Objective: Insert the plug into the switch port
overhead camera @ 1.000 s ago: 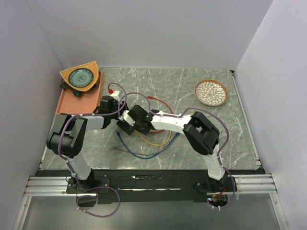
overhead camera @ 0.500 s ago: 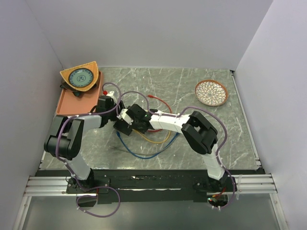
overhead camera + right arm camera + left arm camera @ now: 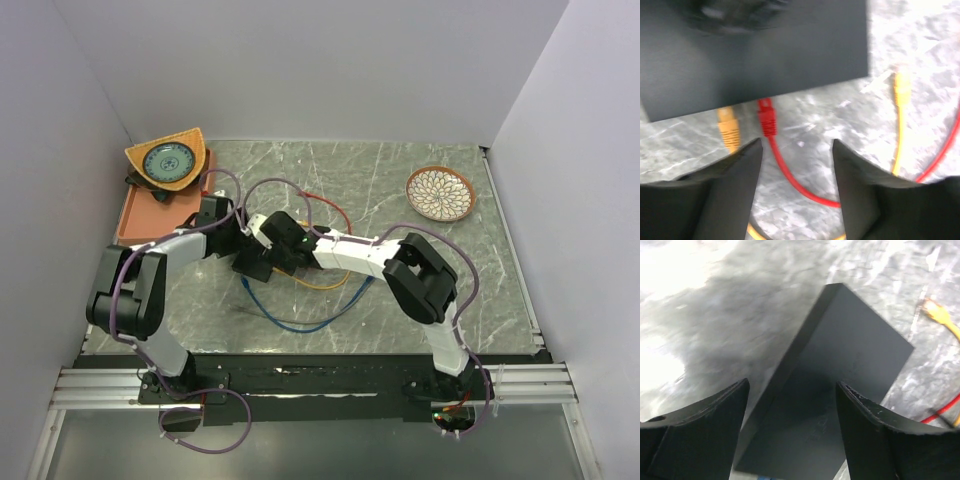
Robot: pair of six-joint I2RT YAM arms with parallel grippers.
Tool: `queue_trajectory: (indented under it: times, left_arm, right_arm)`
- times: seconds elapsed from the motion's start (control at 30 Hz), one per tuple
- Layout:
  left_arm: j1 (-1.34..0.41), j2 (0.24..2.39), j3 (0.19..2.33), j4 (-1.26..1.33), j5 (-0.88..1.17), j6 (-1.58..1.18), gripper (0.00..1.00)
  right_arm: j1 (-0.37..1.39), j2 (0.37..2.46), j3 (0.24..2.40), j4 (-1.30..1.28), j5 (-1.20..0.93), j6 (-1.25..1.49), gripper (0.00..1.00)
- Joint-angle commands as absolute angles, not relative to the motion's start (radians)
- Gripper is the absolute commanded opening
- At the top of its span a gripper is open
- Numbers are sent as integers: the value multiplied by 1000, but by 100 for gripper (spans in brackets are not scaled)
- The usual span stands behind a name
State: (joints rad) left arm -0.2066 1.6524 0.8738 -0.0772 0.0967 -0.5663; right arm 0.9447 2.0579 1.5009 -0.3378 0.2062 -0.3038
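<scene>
The switch is a flat matte-black box (image 3: 840, 365), lying on the marble left of centre (image 3: 248, 268). Its port side faces my right wrist camera, and the sockets themselves are hidden under its edge (image 3: 765, 50). The red plug (image 3: 766, 117) stands with its tip in that edge, right beside an orange plug (image 3: 729, 129). My right gripper (image 3: 796, 150) is open just behind the red plug, its fingers either side of the red cable and holding nothing. The left gripper (image 3: 791, 385) hangs open over the box's other end, touching nothing.
A loose yellow plug (image 3: 901, 87) lies on the marble right of the box. Blue (image 3: 290, 322) and yellow (image 3: 325, 295) cables loop in front. An orange tray (image 3: 150, 215) and a wedge-shaped dish (image 3: 168, 160) stand at far left. A patterned bowl (image 3: 441, 192) sits far right.
Both wrists have shifted toward the far left, and the left arm has drawn back to the left. The right jaws have come open and the left ones have widened.
</scene>
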Motion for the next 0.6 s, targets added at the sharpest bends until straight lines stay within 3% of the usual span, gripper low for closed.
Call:
queue_trajectory:
  times: [0.0, 0.17, 0.33, 0.47, 0.57]
  left_arm:
    - [-195, 1543, 920, -159, 23, -598, 77]
    - [-196, 1433, 928, -170, 21, -594, 81]
    - [-196, 1287, 904, -166, 54, -591, 84]
    - [-189, 1180, 887, -169, 63, -600, 100]
    - [-175, 1131, 896, -193, 80, -609, 96]
  right_arm:
    - [951, 1950, 1523, -350, 314, -279, 77]
    - [950, 1830, 1488, -359, 252, -230, 99]
    - [951, 1760, 1470, -397, 132, -155, 99]
    - [957, 1723, 1442, -382, 32, -74, 99]
    - [968, 1729, 1433, -359, -49, -37, 99]
